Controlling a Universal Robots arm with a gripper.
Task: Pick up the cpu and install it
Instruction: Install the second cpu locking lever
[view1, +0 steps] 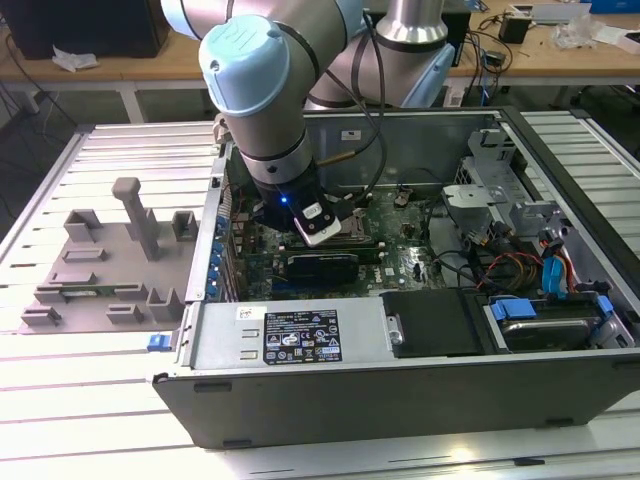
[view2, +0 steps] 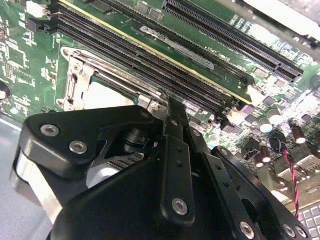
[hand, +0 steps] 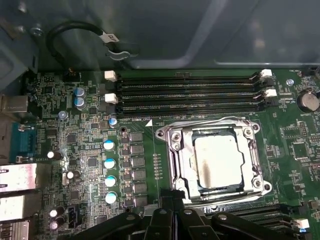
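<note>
The cpu (hand: 219, 161), a flat silver square, lies inside the metal socket frame (hand: 175, 150) on the green motherboard; its pale top also shows in the second wrist view (view2: 107, 95). My gripper (hand: 172, 204) hangs just above the board at the socket's edge, beside the cpu, shut with nothing between its fingers. In the second wrist view its black fingers (view2: 172, 125) point at the socket's rim. In the exterior view the arm reaches down into the open computer case (view1: 400, 400) and the gripper (view1: 320, 235) is over the board's middle.
Long black memory slots (hand: 190, 90) run along the socket's far side. Blue capacitors (hand: 109, 170) stand beside it. A power supply box (view1: 290, 335) and red and blue cables (view1: 540, 270) fill the case's near side. A grey parts fixture (view1: 100, 270) lies outside at the exterior view's left.
</note>
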